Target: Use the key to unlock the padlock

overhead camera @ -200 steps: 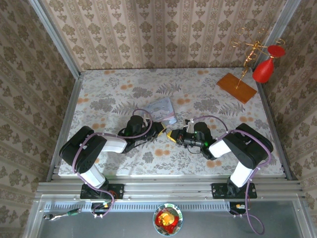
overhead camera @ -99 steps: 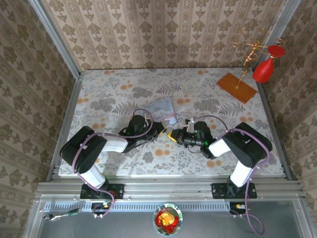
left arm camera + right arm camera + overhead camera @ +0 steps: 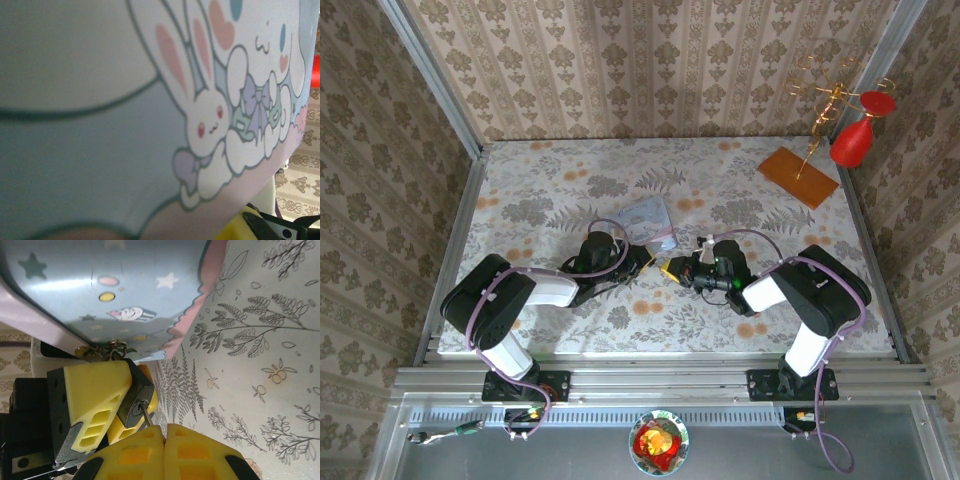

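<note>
The padlock (image 3: 134, 399), just beside the blue tin (image 3: 125, 285), sits clamped between the left gripper's (image 3: 129, 390) yellow fingers. The key (image 3: 145, 415) (only its thin shaft shows) meets the keyhole, pinched in the right gripper's (image 3: 162, 432) closed fingertips.

Both arms fold low from their bases, the left arm (image 3: 515, 292) and right arm (image 3: 805, 290) with elbows thrown outward and forearms angled inward. The left gripper (image 3: 642, 262) and right gripper (image 3: 672, 270) meet almost tip to tip. Seen from the right wrist, the left gripper's yellow fingers (image 3: 95, 390) clamp the padlock (image 3: 136, 399). The right gripper's own pads (image 3: 187, 452) press together on the key (image 3: 145, 415).
</note>
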You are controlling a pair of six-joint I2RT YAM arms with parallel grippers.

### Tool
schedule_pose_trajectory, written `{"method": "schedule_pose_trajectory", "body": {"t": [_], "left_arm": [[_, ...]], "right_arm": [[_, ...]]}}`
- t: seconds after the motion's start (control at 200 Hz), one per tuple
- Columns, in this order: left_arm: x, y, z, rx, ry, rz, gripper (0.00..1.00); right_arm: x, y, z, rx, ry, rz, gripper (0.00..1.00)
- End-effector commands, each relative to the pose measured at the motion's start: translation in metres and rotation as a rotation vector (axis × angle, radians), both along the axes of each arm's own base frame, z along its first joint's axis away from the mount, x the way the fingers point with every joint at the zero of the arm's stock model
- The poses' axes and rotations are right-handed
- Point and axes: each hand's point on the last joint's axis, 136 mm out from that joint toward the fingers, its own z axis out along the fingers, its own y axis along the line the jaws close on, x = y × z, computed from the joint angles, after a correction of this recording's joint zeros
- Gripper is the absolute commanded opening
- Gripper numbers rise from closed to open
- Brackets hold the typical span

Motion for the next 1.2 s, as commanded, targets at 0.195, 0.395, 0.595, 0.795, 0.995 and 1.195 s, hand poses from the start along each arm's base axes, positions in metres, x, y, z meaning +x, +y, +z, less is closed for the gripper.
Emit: {"method": "schedule_pose_trajectory", "body": {"t": [0.195,0.395,0.595,0.795,0.995,1.195], "left_arm": [[-0.047,-0.04,0.043,-0.143,-0.005,-0.263,0.05],[-0.043,-0.041,0.049,-0.164,-0.02,-0.247,0.05],[-0.037,-0.041,0.05,-0.166,-0.022,-0.216,0.05],[-0.03,-0.036,0.048,-0.168,-0.007,-0.168,0.04],[-0.023,-0.034,0.047,-0.169,0.009,-0.121,0.02],[-0.023,-0.032,0.041,-0.139,0.025,-0.106,0.02]], "right_arm": [[0.035,-0.003,0.015,0.016,-0.055,-0.107,0.0],[0.028,0.014,0.02,0.068,-0.052,-0.076,0.0],[0.016,0.019,0.018,0.068,-0.072,-0.105,0.0],[0.005,0.016,0.013,0.038,-0.098,-0.173,0.0],[-0.001,0.018,0.014,0.038,-0.1,-0.217,0.0],[-0.003,0.014,0.022,0.03,-0.12,-0.256,0.0]]}}
